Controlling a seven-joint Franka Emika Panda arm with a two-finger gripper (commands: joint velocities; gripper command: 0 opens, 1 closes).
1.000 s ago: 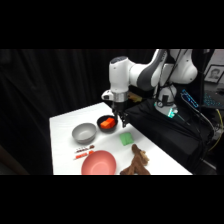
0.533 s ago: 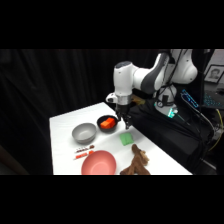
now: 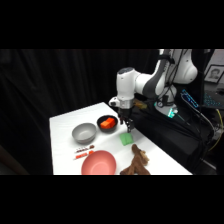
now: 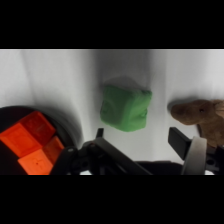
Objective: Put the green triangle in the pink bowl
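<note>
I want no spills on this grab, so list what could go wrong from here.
1. The green triangle lies close to the black bowl of orange blocks; a drifting descent could clip the bowl's rim.
2. The brown figure sits just off the block's other side and could get nudged.
3. The pink bowl lies near the table's front edge, so a long carry may drop the block.

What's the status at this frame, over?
Pincer open, holding nothing, above the green triangle. Triangle on the table, outside the pink bowl. Brown figure and black bowl flank it.
</note>
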